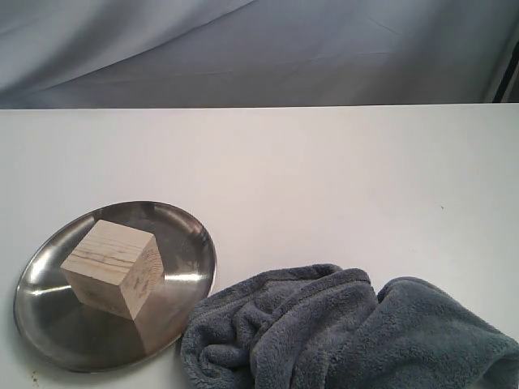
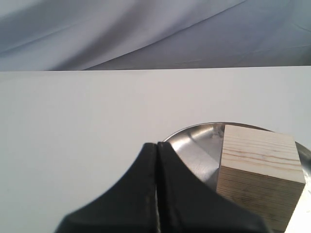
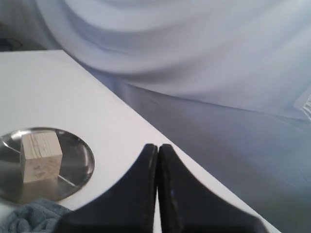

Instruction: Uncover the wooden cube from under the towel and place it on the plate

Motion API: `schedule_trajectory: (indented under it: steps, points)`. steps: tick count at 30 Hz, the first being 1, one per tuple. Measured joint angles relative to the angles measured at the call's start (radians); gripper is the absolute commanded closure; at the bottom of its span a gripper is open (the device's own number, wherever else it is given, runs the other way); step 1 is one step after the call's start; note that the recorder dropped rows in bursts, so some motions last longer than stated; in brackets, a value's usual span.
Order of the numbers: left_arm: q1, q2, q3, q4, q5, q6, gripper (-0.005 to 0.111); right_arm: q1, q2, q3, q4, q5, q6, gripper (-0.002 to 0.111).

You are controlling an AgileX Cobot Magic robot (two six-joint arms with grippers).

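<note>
The pale wooden cube point(image 1: 113, 267) stands uncovered on the shiny steel plate point(image 1: 182, 235) at the front left of the white table. The dark-grey towel point(image 1: 349, 336) lies bunched up beside the plate, at the front right, its edge touching the plate's rim. Neither arm shows in the exterior view. My left gripper point(image 2: 157, 145) is shut and holds nothing, hovering just short of the plate point(image 2: 194, 145) with the cube point(image 2: 260, 170) off to one side. My right gripper point(image 3: 158, 147) is shut too, empty, well away from the cube point(image 3: 41, 156), plate point(image 3: 80, 160) and towel point(image 3: 29, 216).
A wrinkled grey-blue cloth backdrop point(image 1: 259, 49) hangs behind the table's far edge point(image 1: 259, 107). The white tabletop point(image 1: 324, 178) stretches bare behind the plate and towel.
</note>
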Motion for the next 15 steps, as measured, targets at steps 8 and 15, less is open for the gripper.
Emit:
schedule_trajectory:
  steps: [8,15]
  points:
    - [0.0,0.0,0.0,0.0,0.0,0.0,0.107,0.0,-0.227,0.254,0.088,-0.098,0.069,0.108]
    - [0.0,0.0,0.0,0.0,0.0,0.0,0.107,0.0,-0.301,0.278,0.114,-0.1,0.073,0.108]
